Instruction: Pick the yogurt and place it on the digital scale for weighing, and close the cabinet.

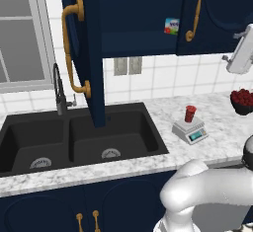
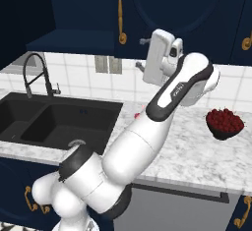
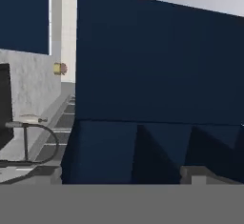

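The small red yogurt (image 1: pixel 190 113) stands upright on the grey-white digital scale (image 1: pixel 190 130), on the marble counter right of the sink. Above it the navy wall cabinet (image 1: pixel 143 14) has its left door (image 1: pixel 81 53) swung wide open over the sink, while the right door (image 1: pixel 212 14) is shut. My gripper (image 1: pixel 231 47) (image 2: pixel 141 53) hangs high at cabinet height, right of the opening and well above the yogurt, pointing left toward the open door. In the hand view the jaws (image 3: pixel 121 178) stand open with nothing between them, facing the door's inner navy face (image 3: pixel 157 61).
A dark double sink (image 1: pixel 74 142) with a black spring faucet (image 1: pixel 59 90) lies left of the scale. A dark bowl of red fruit (image 1: pixel 242 100) (image 2: pixel 224 123) sits at the right on the counter. A blue-green carton (image 1: pixel 171 26) stands inside the cabinet.
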Robot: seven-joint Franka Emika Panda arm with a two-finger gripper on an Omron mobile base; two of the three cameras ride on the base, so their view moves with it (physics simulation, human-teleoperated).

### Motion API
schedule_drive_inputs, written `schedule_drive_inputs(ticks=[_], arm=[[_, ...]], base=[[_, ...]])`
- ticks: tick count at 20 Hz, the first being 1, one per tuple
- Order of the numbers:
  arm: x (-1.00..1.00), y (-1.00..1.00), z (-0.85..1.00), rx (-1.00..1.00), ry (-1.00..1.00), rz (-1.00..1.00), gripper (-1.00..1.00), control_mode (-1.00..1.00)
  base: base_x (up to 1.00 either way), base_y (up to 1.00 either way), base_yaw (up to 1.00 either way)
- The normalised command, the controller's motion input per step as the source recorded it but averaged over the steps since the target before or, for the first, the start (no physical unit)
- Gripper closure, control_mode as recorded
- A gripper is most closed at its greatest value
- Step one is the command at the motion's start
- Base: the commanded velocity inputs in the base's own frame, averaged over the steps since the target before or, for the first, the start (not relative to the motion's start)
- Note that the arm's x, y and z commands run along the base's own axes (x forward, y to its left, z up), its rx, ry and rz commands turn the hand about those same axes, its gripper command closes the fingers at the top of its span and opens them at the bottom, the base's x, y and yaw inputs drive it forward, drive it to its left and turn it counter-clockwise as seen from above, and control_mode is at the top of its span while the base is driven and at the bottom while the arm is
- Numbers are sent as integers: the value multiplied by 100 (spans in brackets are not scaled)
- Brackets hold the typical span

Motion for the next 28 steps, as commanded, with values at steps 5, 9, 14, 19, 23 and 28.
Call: schedule_drive_inputs(ticks=[5,9,14,19,23,28], arm=[[-100,41,2,17,-42,-29,-100,-100],[-100,21,0,15,-14,-23,-100,-100],[-100,9,18,4,-4,-9,-100,-100],[-84,36,0,-3,-9,0,-100,-100],[-71,54,-10,0,-3,0,-100,-100],[-83,70,-3,0,-3,0,-100,-100]], base=[[0,0,0],[0,0,0],[0,0,0],[0,0,0],[0,0,0],[0,0,0]])
